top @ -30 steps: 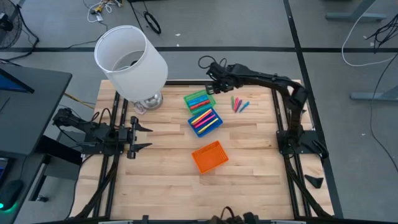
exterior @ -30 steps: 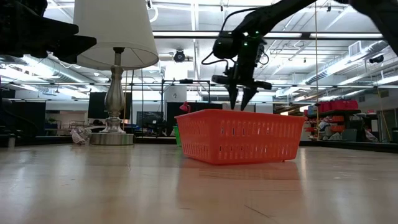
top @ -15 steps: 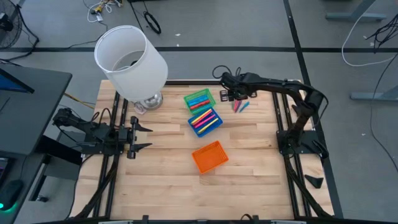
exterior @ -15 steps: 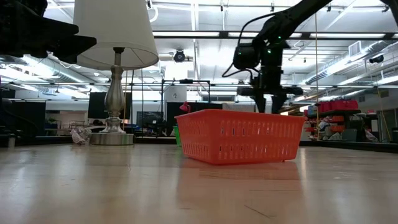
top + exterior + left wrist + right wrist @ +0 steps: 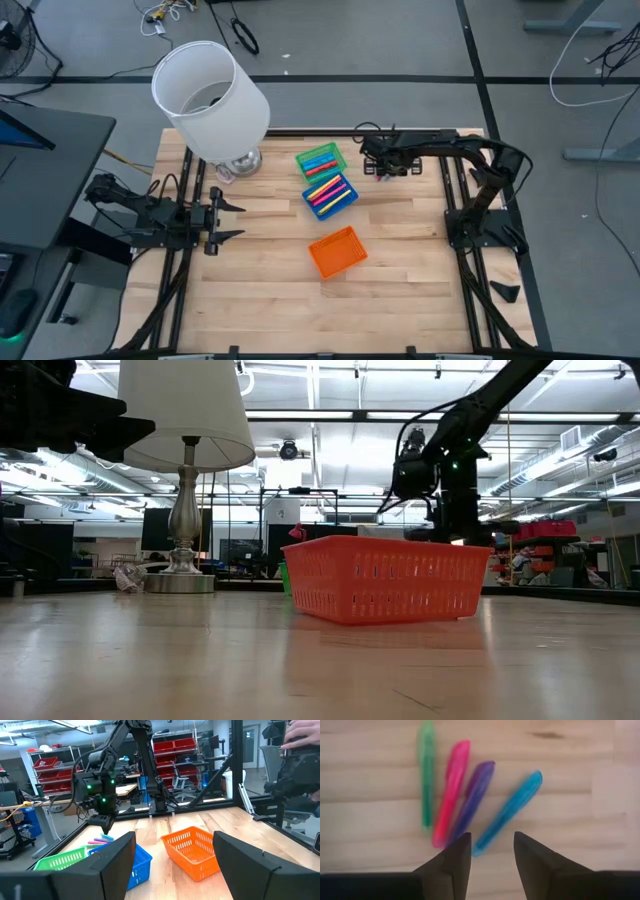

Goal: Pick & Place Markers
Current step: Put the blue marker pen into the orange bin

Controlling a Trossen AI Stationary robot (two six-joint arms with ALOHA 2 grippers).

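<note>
Nearest the table's front edge sits the orange tray [image 5: 337,251], empty, with the blue tray [image 5: 329,194] and then the green tray [image 5: 320,160] behind it toward the far edge, both already holding markers.

A second ago the right gripper [image 5: 380,163] hovered over the green tray; since then it has swung away toward the table's far right corner and now hangs directly over the loose markers [image 5: 470,805] lying there on the bare wood. Its wrist view shows four of them fanned side by side: a green marker [image 5: 425,775], a pink marker [image 5: 450,790], a purple marker [image 5: 472,800] and a blue marker [image 5: 507,812]. Its jaws stand partly open and empty, with the near end of the blue marker showing between them.

That suggests one drop-off is done and the next pick is beginning, probably of the blue marker, though its neighbours lie close and could be nudged.

The left gripper [image 5: 222,218] waits near the table's left edge, open and empty.
</note>
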